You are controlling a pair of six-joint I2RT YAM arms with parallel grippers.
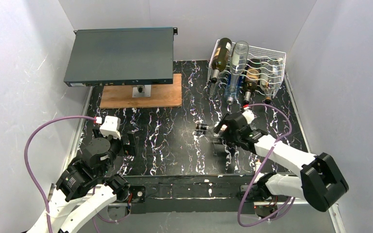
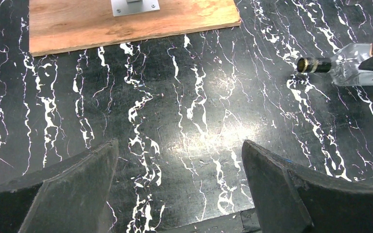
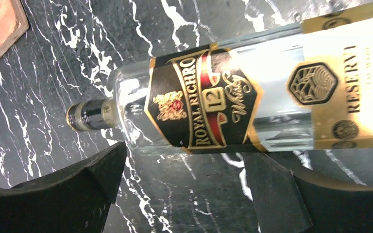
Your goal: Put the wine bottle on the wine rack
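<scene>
Grabbing step: the right fingers (image 3: 53, 194) hang wide open over the lying bottle (image 3: 223, 97). Next they should squeeze it, then lift it to the rack (image 1: 272, 53). The left fingers (image 2: 68, 189) are open and empty.

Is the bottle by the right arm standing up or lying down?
Lying down: the bottle rests on its side on the table, cap pointing sideways.

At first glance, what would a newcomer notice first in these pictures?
A clear, gold-labelled whisky bottle lies on its side on the black marbled table. At the far right stands a white wire rack holding several bottles; at the far left, a dark flat box.
</scene>
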